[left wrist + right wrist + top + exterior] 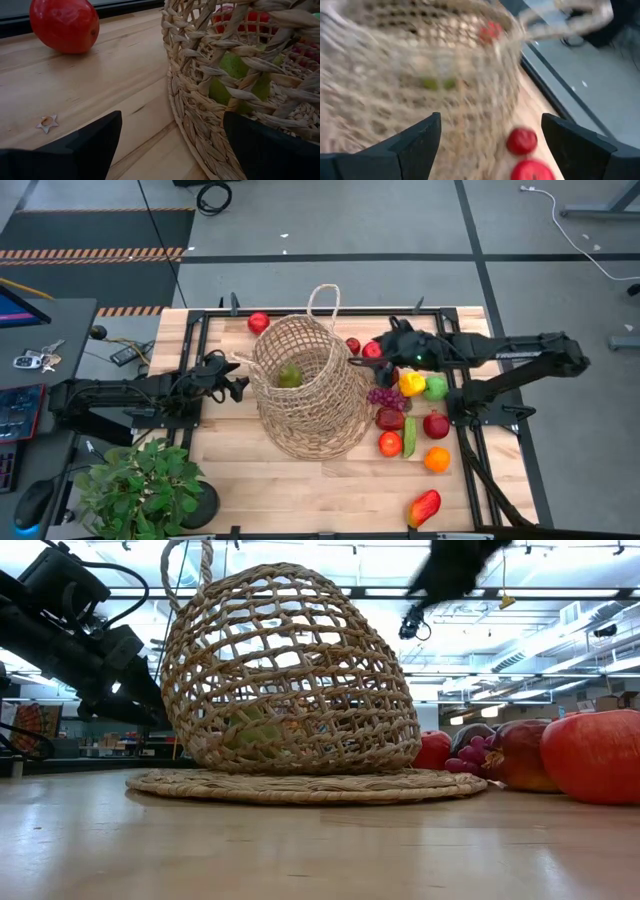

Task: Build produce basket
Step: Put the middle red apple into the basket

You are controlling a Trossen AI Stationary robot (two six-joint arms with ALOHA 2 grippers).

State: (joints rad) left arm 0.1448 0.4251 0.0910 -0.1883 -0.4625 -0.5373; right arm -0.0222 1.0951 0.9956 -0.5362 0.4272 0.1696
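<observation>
The tan wicker basket (305, 385) rests on its wide woven bottom (300, 785) at the table's middle. A green fruit (289, 376) lies inside. My left gripper (238, 385) is low at the basket's left side and open, with the lower wall (200, 120) between its fingers; I see no touch. My right gripper (385, 345) hangs open above the table, right of the rim, over two red fruits (522, 141). Most of the produce lies right of the basket: grapes (385, 396), yellow pepper (412, 383), orange (437, 459), mango (425, 507).
A red apple (259, 323) lies by the far edge, left of the basket's loop handle (322, 300). A leafy potted plant (140, 485) stands at the near left corner. Bare wood shows along the near edge in front of the basket (320, 490).
</observation>
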